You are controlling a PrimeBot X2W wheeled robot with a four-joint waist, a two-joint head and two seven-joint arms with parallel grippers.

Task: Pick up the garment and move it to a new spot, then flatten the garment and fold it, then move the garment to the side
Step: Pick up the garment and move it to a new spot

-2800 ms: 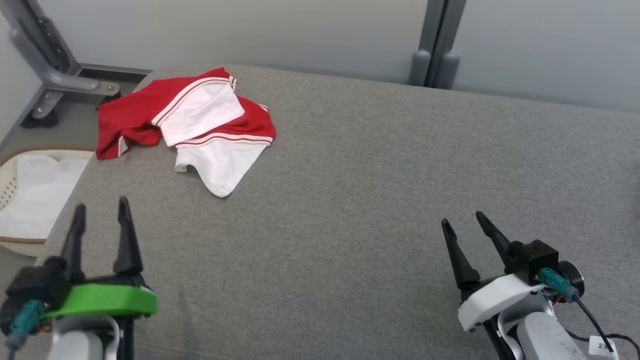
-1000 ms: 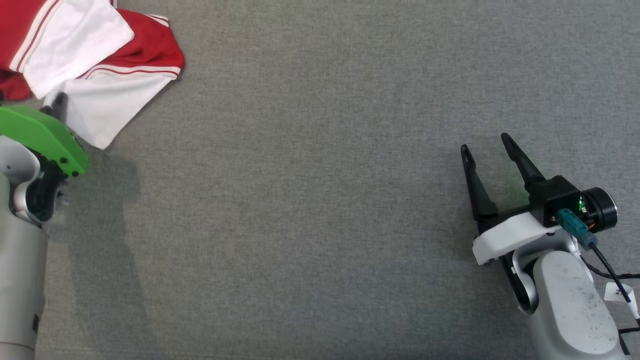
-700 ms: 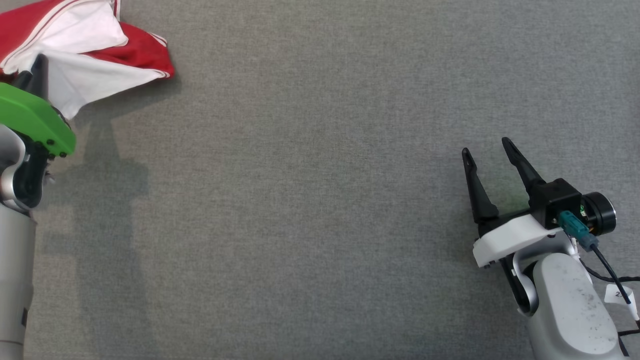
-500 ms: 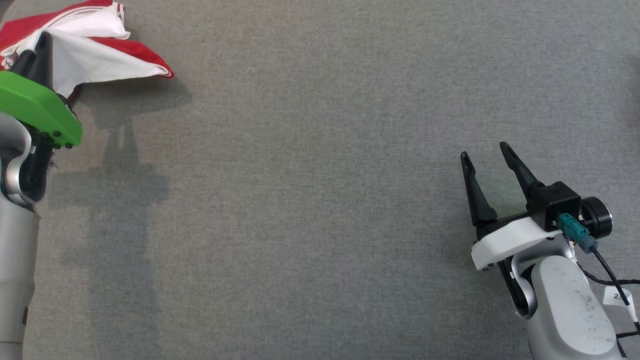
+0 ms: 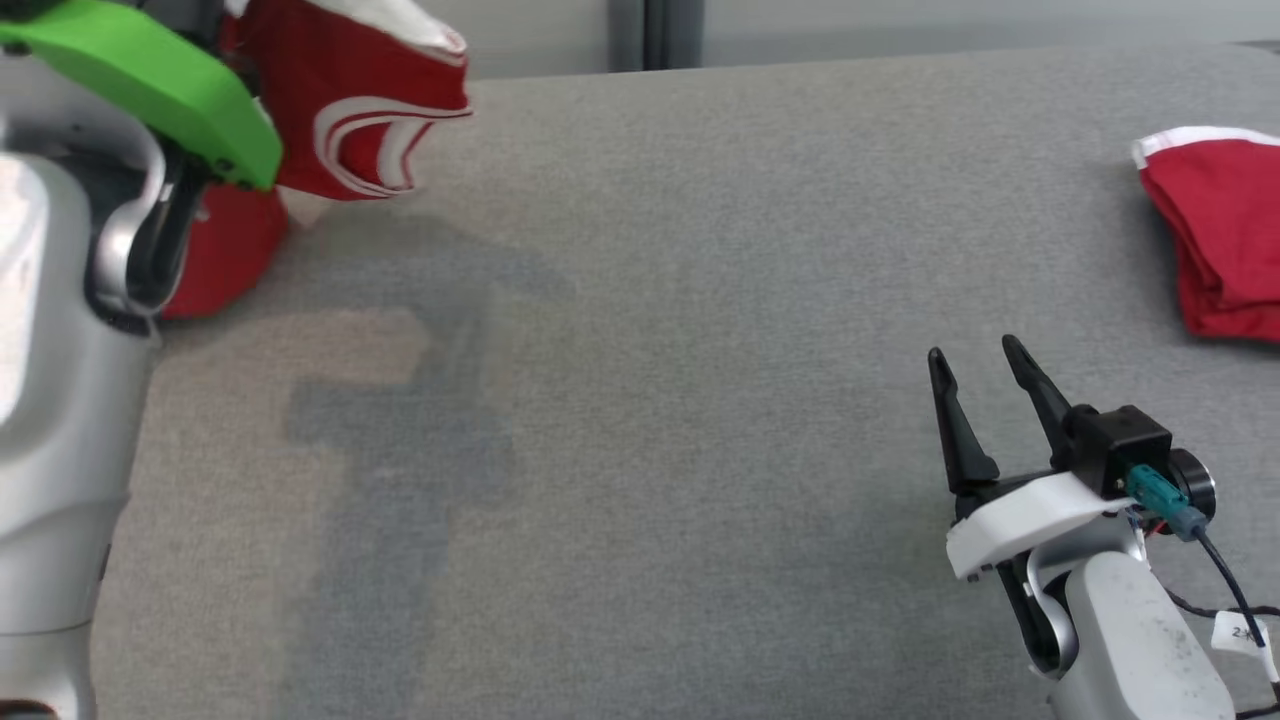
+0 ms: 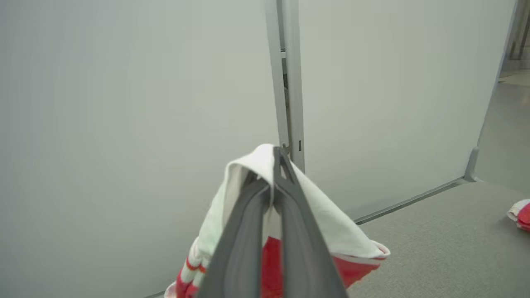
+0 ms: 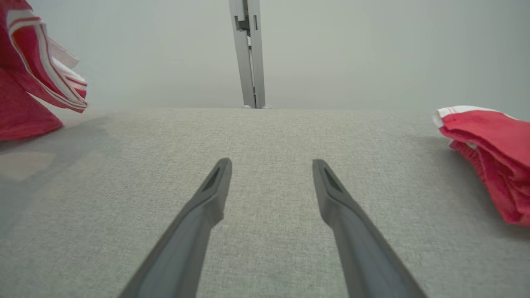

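Red-white 1st garment in left tool, 2nd garment at right; 2 total

head: above, fwd-down | wrists: along fingers, twd wall | shared: grey pad

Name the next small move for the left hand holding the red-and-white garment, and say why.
Probably carry the garment rightward toward the middle of the grey surface and lower it there. The left hand is shut on it, and it hangs bunched at the far left; the right hand stands open beside that middle, placed to help flatten.
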